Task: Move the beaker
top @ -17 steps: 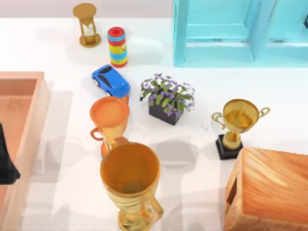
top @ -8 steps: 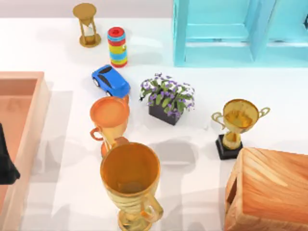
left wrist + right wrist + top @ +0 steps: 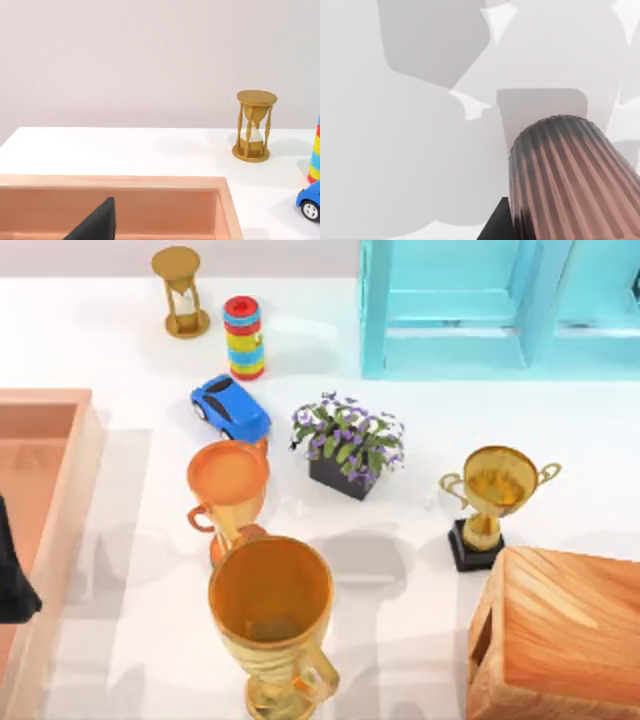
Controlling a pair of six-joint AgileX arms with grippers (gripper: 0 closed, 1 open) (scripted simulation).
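Observation:
The beaker is out of view; I cannot pick it out among the objects on the white table (image 3: 120,340). A dark part of my left gripper (image 3: 12,580) sits at the top view's left edge, over the peach tray (image 3: 60,410). In the left wrist view the same dark part (image 3: 97,225) hangs above the tray's inside (image 3: 165,210). The right wrist view looks down on white table with grey shadows, a ribbed brown object (image 3: 570,180) and a dark piece of my right gripper (image 3: 496,222) at the frame's lower edge.
On the table stand an hourglass (image 3: 178,292), a stack of coloured rings (image 3: 244,337), a blue toy car (image 3: 230,408), a potted purple plant (image 3: 348,445), three gold and orange trophies (image 3: 228,490) (image 3: 272,625) (image 3: 492,502), a wooden box (image 3: 560,635) and a turquoise shelf (image 3: 500,305).

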